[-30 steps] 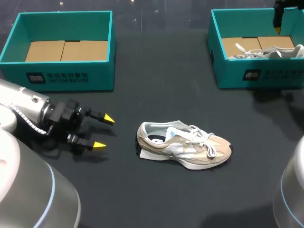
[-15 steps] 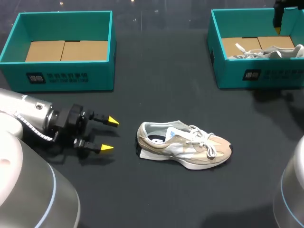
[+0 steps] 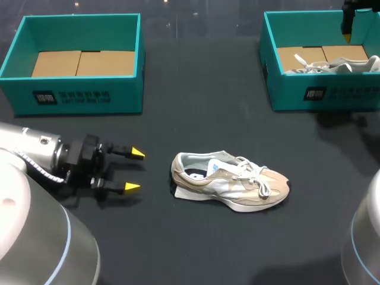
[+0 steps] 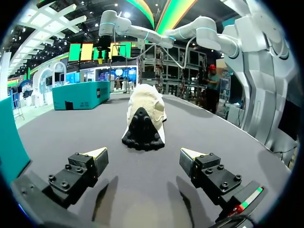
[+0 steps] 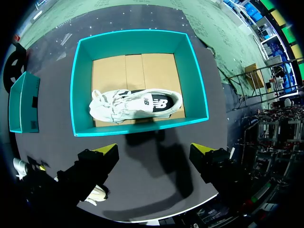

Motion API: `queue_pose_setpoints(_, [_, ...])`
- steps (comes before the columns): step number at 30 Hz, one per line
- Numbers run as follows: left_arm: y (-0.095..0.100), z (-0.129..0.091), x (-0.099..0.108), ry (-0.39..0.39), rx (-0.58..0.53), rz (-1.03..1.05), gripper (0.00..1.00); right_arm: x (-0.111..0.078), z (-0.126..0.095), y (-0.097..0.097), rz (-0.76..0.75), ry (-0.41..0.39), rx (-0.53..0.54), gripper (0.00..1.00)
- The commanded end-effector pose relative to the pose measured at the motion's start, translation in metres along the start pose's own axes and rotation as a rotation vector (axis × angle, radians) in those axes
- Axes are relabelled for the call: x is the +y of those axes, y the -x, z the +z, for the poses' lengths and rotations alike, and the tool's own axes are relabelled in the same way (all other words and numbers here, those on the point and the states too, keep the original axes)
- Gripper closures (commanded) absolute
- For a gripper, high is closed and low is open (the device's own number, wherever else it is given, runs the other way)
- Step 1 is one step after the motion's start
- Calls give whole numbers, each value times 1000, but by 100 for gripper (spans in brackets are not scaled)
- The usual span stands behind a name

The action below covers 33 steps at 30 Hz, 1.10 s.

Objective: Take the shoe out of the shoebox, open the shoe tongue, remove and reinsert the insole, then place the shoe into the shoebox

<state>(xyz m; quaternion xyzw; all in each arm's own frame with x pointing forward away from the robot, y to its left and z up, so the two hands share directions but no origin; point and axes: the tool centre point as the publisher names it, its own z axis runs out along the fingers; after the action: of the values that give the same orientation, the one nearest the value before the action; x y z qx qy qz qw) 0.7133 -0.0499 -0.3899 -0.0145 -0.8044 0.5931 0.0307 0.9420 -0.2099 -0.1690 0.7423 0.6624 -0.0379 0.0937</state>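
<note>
Sneaker (image 3: 230, 189), beige, is lying on the table (image 3: 196, 124) in the head view, the left gripper (image 3: 135, 170) sitting near its heel, fingers apart. From the left wrist, that heel is facing the spread fingers. From the right wrist, the right gripper (image 5: 153, 148) is hanging spread-fingered above a teal shoebox (image 5: 135, 45) holding a white sneaker (image 5: 135, 104).

Table (image 3: 202, 113): dark, near-black matte top, flat and even throughout. Faint pale glints of reflected light along its far edge in the head view. Soft-edged shadows lie on it here and there.
</note>
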Motion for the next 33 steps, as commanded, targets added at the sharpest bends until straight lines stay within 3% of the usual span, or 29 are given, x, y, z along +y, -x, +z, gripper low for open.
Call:
queue_pose_setpoints(1, [-4,16,-2,-8,-10,-2,0,0,0,0,0,-1,-1,0])
queue_pose_setpoints(8, [-4,36,-6,-12,-16,-6,0,0,0,0,0,-1,-1,0])
queue_pose_setpoints(33, [3,78,-14,-10,-11,-14,0,0,0,0,0,-1,-1,0])
